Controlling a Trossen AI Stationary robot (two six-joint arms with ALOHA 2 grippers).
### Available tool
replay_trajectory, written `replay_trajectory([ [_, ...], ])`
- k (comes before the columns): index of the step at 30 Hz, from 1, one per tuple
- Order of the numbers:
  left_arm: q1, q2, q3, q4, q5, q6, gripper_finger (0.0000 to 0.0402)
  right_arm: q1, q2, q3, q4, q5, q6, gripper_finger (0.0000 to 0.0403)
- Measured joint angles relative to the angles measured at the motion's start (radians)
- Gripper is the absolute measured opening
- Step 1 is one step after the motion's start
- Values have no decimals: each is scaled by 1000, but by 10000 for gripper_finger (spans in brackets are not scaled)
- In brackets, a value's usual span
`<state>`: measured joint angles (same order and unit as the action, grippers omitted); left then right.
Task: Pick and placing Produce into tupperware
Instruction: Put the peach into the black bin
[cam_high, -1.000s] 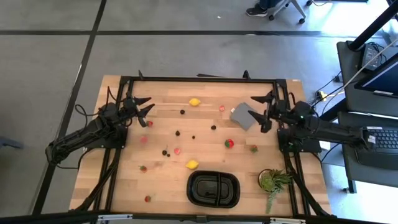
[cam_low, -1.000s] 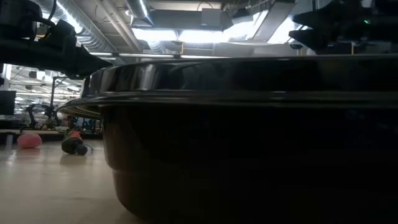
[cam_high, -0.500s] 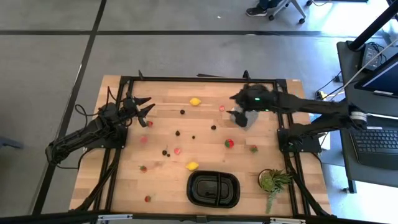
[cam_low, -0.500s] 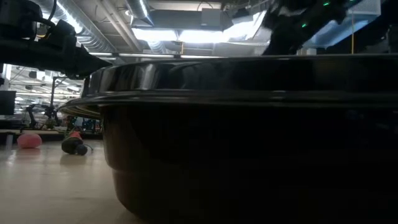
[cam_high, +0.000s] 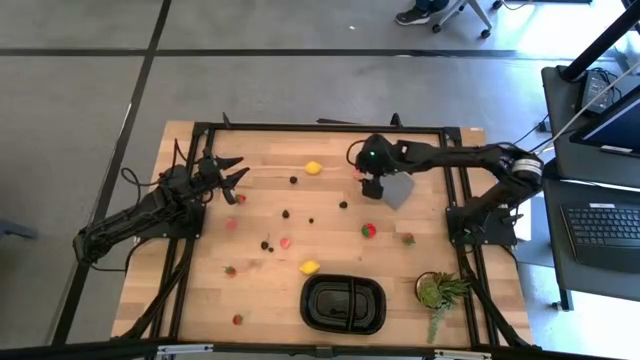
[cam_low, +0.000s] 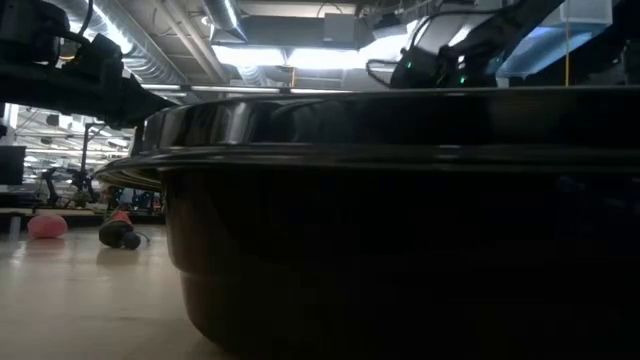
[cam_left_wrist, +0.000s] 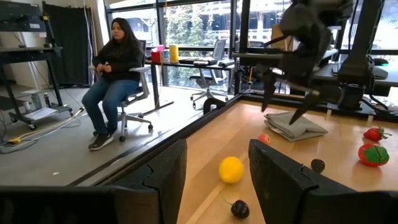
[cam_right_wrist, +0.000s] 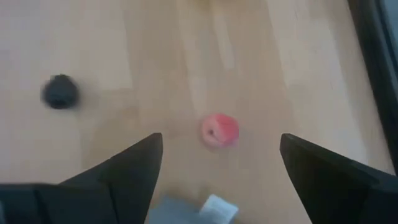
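Note:
The black tupperware tray (cam_high: 343, 303) sits near the table's front edge and fills the low view (cam_low: 400, 220). Produce lies scattered on the wood: two yellow lemons (cam_high: 313, 166) (cam_high: 309, 265), a red strawberry (cam_high: 369, 230), small red bits and dark berries (cam_high: 293, 180). My right gripper (cam_high: 368, 184) hangs open, slanting down, over the left edge of a folded grey cloth (cam_high: 395, 190). A small red piece (cam_right_wrist: 219, 130) lies on the table ahead of its spread fingers (cam_right_wrist: 124, 168). My left gripper (cam_high: 228, 170) waits open at the far left, level, facing a lemon (cam_left_wrist: 231, 169).
A green potted plant (cam_high: 438, 292) stands at the front right. A black frame (cam_high: 320, 127) rims the table. A dark berry (cam_right_wrist: 60, 91) lies off to one side of the red piece. A person (cam_left_wrist: 118, 68) sits on a chair beyond the table.
My right gripper has swung from the table's right edge toward the left, over the grey cloth, and sunk a long way. It has tipped from level to slanting down at the table. Its fingers have stayed open.

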<state>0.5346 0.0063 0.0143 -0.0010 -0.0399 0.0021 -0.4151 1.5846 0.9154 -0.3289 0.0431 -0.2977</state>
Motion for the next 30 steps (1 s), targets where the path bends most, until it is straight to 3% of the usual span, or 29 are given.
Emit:
replay_trajectory([
  [4,0,0,0,0,0,0,165,-30,60,0,35,-80,11,326],
  [18,0,0,0,0,0,0,165,-41,215,2,119,-94,31,320],
  [22,0,0,0,0,0,0,165,-40,216,2,117,-95,32,283],
  [30,0,0,0,0,0,1,165,-38,217,1,114,-105,32,165],
])
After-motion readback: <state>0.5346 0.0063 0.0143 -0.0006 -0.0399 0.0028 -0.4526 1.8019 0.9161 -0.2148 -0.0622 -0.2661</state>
